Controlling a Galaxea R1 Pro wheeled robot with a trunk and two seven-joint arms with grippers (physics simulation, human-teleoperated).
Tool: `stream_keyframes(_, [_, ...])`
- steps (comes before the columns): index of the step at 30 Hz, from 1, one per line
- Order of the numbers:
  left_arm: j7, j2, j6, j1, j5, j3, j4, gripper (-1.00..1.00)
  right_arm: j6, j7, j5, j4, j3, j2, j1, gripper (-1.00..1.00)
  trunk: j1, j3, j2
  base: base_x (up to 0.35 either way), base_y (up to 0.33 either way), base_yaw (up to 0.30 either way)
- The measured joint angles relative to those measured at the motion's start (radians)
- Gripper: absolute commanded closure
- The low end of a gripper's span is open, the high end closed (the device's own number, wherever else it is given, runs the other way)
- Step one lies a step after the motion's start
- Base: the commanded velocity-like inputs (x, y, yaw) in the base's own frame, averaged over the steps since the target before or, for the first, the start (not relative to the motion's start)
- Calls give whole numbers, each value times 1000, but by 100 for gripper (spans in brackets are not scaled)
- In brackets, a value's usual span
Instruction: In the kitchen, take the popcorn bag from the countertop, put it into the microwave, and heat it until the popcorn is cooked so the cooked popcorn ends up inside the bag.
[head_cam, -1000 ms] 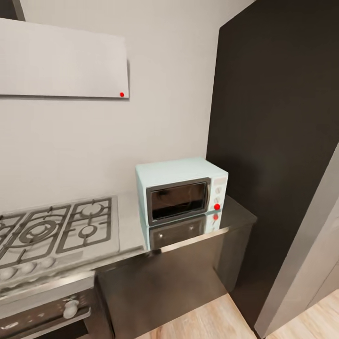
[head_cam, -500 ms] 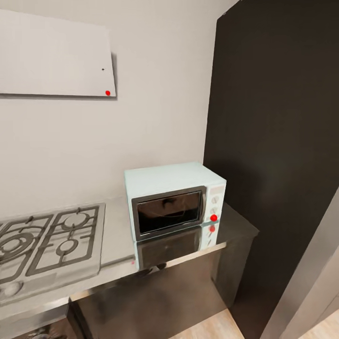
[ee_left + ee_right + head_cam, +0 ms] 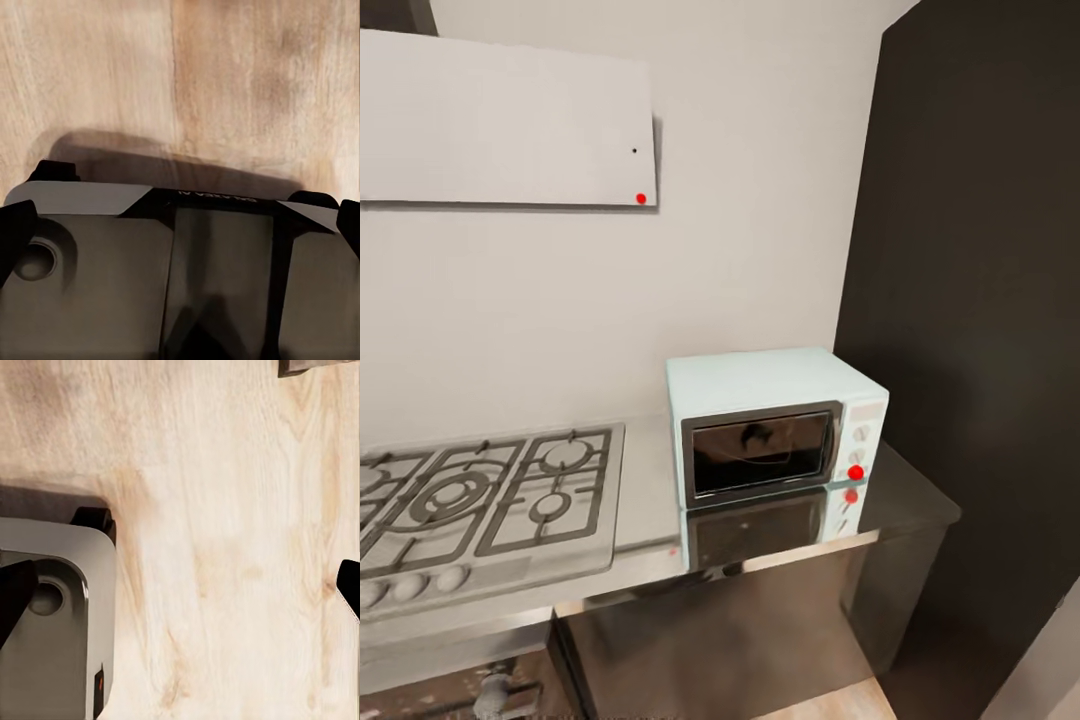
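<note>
The pale mint-blue microwave (image 3: pixel 775 435) stands on the shiny grey countertop (image 3: pixel 646 478) against the wall, its dark glass door shut and a red light on its control panel. The popcorn bag and the popcorn are out of view. In the left wrist view my left gripper (image 3: pixel 180 229) is open, its dark fingertips at the picture's edges, pointing down at the wooden floor over my grey base (image 3: pixel 90 285). My right gripper (image 3: pixel 180 589) is also open over the wooden floor (image 3: pixel 225 510), with nothing between its fingers.
A gas hob (image 3: pixel 480 495) with knobs lies on the counter left of the microwave, an oven front (image 3: pixel 490 690) below it. A pale hood panel (image 3: pixel 500 120) hangs on the wall above. A tall dark cabinet (image 3: pixel 980 300) stands right of the microwave.
The head camera has turned and moved closer, so the whole picture has shifted; the microwave now sits further right in it than half a second ago. Nothing on the counter has moved.
</note>
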Motion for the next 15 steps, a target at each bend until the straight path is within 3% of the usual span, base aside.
stream_keyframes(8, [1,-1,0,0,1,0,0,-100,0,1,1,0,1,3,0,-100,0,0,0,0,0,273])
stream_keyframes(11, [2,-2,-1,0,1,0,0,-100,-1,3,46,1,1,5,0,-100,0,0,0,0,0,273])
stream_keyframes(15, [3,-2,-1,0,2,0,0,-100,-2,5,70,2,1,6,0,-100,0,0,0,0,0,273])
